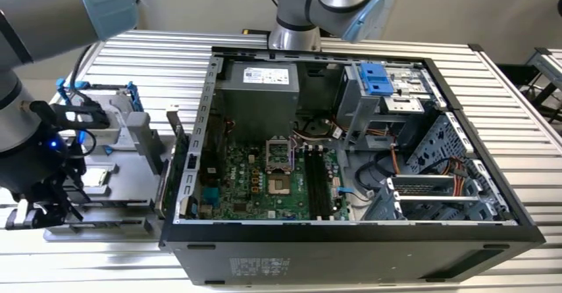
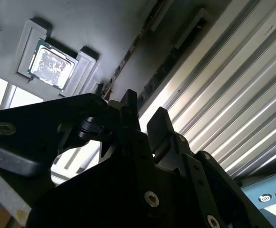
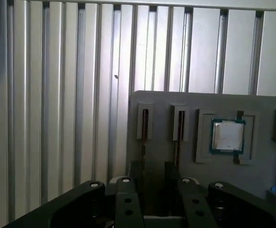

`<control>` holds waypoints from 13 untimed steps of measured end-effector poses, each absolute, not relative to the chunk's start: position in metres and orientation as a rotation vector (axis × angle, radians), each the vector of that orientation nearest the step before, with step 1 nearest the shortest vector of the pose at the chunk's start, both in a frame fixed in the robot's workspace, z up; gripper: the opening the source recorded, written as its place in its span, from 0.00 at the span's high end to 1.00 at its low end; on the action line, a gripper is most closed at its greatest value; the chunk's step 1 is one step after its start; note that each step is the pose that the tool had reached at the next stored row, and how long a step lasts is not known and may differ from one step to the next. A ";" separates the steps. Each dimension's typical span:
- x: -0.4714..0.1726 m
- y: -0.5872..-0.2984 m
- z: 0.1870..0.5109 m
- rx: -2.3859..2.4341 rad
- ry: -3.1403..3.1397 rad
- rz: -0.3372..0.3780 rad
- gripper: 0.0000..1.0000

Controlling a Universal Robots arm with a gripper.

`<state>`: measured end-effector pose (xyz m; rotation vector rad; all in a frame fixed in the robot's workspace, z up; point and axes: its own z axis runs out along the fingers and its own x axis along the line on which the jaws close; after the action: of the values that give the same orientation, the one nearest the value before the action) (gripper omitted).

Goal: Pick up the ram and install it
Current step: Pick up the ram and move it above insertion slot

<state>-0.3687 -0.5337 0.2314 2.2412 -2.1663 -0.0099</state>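
Observation:
The ram [image 3: 143, 148] stands on edge in a slotted holder of the grey parts tray [image 3: 166, 102], seen as a thin dark strip; a second such strip [image 3: 177, 148] stands beside it. In the second wrist view the ram [image 2: 123, 57] is a thin dark line across the tray. My gripper [image 3: 152, 173] hovers just above these strips, its fingers [image 3: 136, 172] apart with nothing clamped between them. In the exterior view my gripper [image 1: 39, 204] hangs over the tray [image 1: 123, 174] at the exterior view's left, beside the open computer case [image 1: 351, 234]. Black memory slots [image 1: 316, 184] lie on the motherboard.
A square silver processor chip [image 3: 228, 136] sits in a recess of the tray, also visible in the second wrist view [image 2: 51, 64]. A blue-framed part [image 1: 81, 118] stands at the tray's back. Ribbed metal tabletop [image 3: 57, 95] surrounds the tray and case. The case holds a power supply [image 1: 255, 89] and drive cage [image 1: 386, 85].

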 end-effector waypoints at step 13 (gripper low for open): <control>-0.369 -0.539 0.213 2.207 -2.196 -0.008 0.00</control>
<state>-0.3691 -0.5390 0.2125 2.2065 -2.1962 -0.0079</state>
